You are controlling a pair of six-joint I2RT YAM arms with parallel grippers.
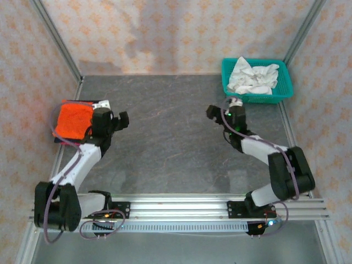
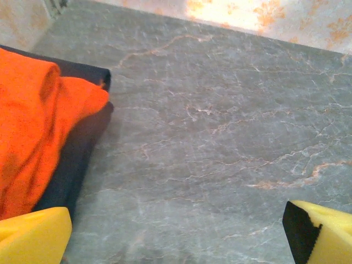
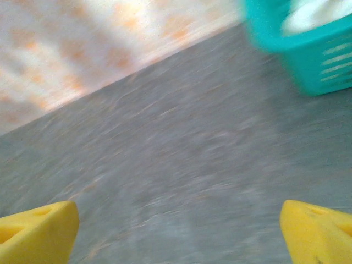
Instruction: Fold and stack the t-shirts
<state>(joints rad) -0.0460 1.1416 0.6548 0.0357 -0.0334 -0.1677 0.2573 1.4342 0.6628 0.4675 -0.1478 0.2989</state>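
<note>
At the table's left, the orange shirt (image 1: 74, 122) lies folded on the navy shirt (image 2: 77, 165) — left gripper (image 2: 176, 239) and right gripper (image 3: 179, 234) splayed empty — white cloth (image 1: 253, 77) in the basket (image 1: 264, 99) unfolded.

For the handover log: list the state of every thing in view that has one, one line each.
orange-red t-shirt, folded, lying on top of the navy one
navy t-shirt, lying flat, mostly covered by the orange-red one
teal basket, upright, holding cloth
white cloth, crumpled, unfolded, inside the basket
left gripper, open, holding nothing
right gripper, open, holding nothing
</note>
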